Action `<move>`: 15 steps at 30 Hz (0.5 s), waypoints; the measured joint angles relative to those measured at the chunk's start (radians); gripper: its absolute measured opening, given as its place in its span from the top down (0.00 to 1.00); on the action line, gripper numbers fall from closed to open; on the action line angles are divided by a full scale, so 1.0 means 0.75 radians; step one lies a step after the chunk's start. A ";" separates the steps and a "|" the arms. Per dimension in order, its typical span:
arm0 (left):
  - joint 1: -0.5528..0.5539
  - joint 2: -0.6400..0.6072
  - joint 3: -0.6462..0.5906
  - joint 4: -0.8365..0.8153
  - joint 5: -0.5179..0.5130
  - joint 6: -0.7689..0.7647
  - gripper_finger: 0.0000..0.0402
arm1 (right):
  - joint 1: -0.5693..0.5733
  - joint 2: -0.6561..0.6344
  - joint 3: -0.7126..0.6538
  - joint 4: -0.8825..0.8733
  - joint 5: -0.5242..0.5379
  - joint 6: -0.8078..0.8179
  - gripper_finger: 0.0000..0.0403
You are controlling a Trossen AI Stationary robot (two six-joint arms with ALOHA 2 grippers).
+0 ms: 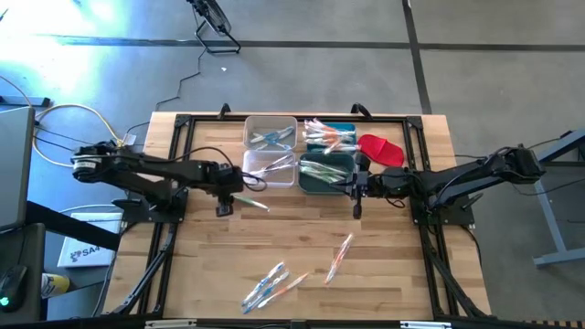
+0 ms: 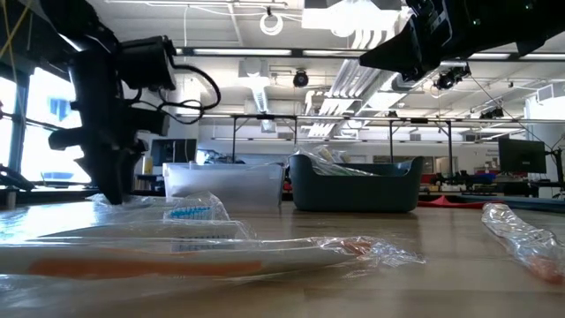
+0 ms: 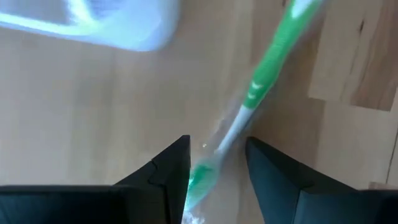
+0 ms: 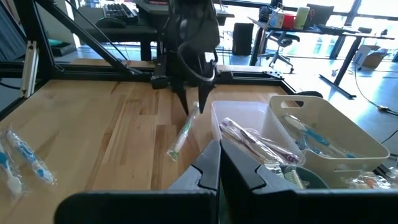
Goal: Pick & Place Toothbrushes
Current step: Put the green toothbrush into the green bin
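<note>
A green-and-white toothbrush (image 3: 249, 99) in a clear wrapper lies flat on the wooden table (image 1: 302, 228), just in front of the clear bins. My left gripper (image 3: 217, 165) is open and points steeply down over it, one finger on each side of its head end; the same gripper (image 1: 225, 208) shows in the high view. My right gripper (image 4: 219, 168) is shut and empty. It hovers roughly level near the dark bins (image 1: 355, 187), pointing toward the left arm. More wrapped toothbrushes (image 1: 271, 287) lie near the table's front edge. My left gripper's fingers (image 3: 171, 171) stand on either side of the toothbrush's head end, coming from above and lying across it. Whether they touch it I cannot tell. The toothbrush lies on the table.
Two clear bins (image 1: 271, 133) (image 1: 271, 167) and two dark bins (image 1: 325, 174) with toothbrushes stand at the table's far middle, a red piece (image 1: 380, 149) to their right. Another loose toothbrush (image 1: 339, 258) lies right of centre. Bare wood lies between the arms.
</note>
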 joint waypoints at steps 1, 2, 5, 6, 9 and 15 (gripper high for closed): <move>-0.001 0.019 0.000 0.004 0.013 0.000 0.63 | 0.000 0.000 0.000 0.000 0.000 0.000 0.99; -0.001 0.040 0.000 0.003 0.024 0.000 0.63 | 0.000 0.000 0.000 0.000 0.000 -0.001 0.99; -0.002 0.083 0.006 0.005 0.036 0.000 0.63 | 0.000 0.000 0.000 -0.001 0.000 -0.001 0.99; -0.001 0.095 0.007 0.006 0.044 0.000 0.63 | 0.000 0.000 0.000 -0.001 0.000 -0.001 0.99; -0.001 0.110 0.006 0.008 0.072 0.000 0.63 | 0.000 0.000 0.000 -0.001 0.000 -0.001 0.99; 0.000 0.112 0.004 0.007 0.120 0.000 0.68 | 0.000 0.000 0.000 -0.002 0.000 -0.001 0.99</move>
